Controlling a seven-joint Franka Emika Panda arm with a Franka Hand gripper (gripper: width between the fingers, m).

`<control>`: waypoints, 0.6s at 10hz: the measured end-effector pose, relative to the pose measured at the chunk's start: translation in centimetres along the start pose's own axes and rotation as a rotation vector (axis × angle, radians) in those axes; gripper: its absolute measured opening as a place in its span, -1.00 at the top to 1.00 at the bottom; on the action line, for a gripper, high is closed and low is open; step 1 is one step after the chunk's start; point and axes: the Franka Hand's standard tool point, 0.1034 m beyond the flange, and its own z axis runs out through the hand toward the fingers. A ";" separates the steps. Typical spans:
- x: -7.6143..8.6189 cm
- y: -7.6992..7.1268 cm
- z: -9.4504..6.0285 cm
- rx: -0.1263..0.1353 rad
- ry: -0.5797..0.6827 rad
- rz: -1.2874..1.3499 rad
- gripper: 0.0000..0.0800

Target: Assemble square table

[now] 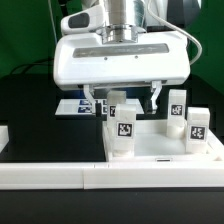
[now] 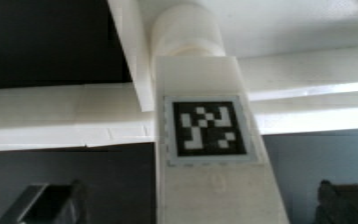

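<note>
The white square tabletop slab [image 1: 160, 148] lies flat at the exterior view's right. Several white tagged legs stand upright on its corners: a near-left leg [image 1: 123, 132], a far-left leg [image 1: 112, 107], and two right legs [image 1: 178, 107] [image 1: 197, 126]. My gripper [image 1: 121, 100] hangs open over the slab's left side, with its fingers [image 1: 88, 98] on either side of the left legs. In the wrist view a tagged leg [image 2: 206, 125] fills the middle between my dark fingertips [image 2: 51, 200]. There is a gap on each side, so my gripper [image 2: 202, 205] is not touching it.
The long white bar fence [image 1: 100, 176] runs along the front and up the right side of the slab. The marker board [image 1: 70, 105] lies on the black table behind my finger at the exterior view's left. A white block [image 1: 4, 135] sits at the left edge.
</note>
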 end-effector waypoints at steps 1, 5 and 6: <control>0.0 0.0 0.0 0.000 0.000 0.000 -0.62; -0.1 -0.5 0.2 0.023 -0.073 0.060 -0.62; 0.7 -0.9 0.1 0.039 -0.117 0.088 -0.62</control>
